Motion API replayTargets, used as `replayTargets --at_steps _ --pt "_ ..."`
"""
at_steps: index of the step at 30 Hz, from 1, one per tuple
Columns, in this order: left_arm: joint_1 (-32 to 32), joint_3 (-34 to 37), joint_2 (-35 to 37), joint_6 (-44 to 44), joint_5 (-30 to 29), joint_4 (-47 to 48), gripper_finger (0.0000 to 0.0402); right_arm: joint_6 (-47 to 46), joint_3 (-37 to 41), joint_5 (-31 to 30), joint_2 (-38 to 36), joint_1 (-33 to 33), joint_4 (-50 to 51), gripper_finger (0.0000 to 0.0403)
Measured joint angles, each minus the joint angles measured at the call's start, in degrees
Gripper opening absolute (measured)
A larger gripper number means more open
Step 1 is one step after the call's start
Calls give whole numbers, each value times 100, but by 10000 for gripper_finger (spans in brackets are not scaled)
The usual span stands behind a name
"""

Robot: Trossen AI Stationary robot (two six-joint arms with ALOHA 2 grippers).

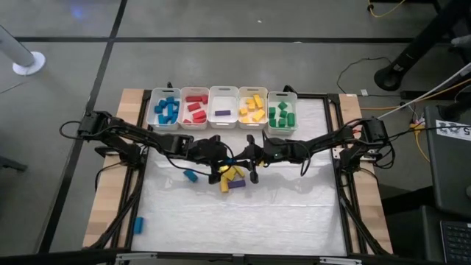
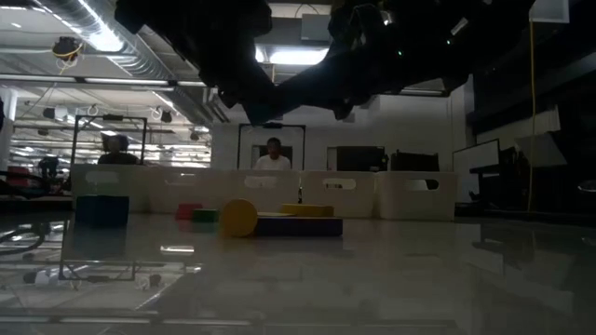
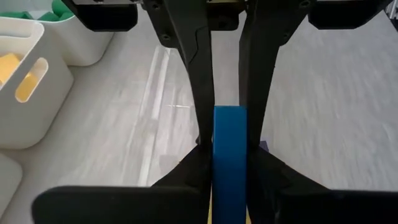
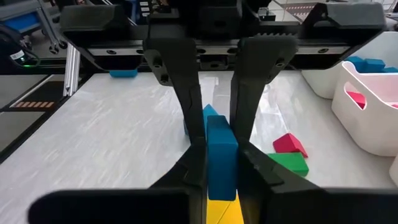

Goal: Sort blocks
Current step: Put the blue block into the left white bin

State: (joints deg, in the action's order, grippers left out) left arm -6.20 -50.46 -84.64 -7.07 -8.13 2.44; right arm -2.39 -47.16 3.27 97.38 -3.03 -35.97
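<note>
- Left pincer [image 3: 229, 155] is hanging over mid-bench, fingers clamped on a blue block [image 3: 229, 149] standing upright between them.
- Right pincer [image 4: 217, 146] is sitting just beside it over the same spot, fingers clamped on the same blue block [image 4: 221, 149], yellow showing right under it.
- Small pile of loose blocks [image 1: 233, 177] is lying below both pincers: yellow and purple from above, red [image 4: 289, 144] and green [image 4: 289, 163] pieces beside them in the right wrist view.
- One blue block [image 1: 190, 176] is lying just left of the pile, another [image 1: 137, 224] far off at the bench's [image 1: 294, 213] left edge.
- Five white bins [image 1: 223, 107] are lining the far edge: blue, red, one purple, yellow, green.
</note>
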Motion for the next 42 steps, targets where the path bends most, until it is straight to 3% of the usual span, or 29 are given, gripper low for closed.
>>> replayTargets --at_steps 10,16,23,34,42 --pt "0 -2 16 -151 0 482 161 -7 -9 -81 0 4 -133 62" --pt "-2 -2 31 129 1 595 182 -8 -204 -54 1 4 -57 56" --pt "0 -2 310 76 -1 956 154 136 -376 -20 0 4 313 63" --pt "-2 -2 743 -182 1 1109 44 135 -385 -20 0 4 280 65" --pt "-2 -9 740 -250 1 1162 38 135 -385 -20 2 4 276 66"
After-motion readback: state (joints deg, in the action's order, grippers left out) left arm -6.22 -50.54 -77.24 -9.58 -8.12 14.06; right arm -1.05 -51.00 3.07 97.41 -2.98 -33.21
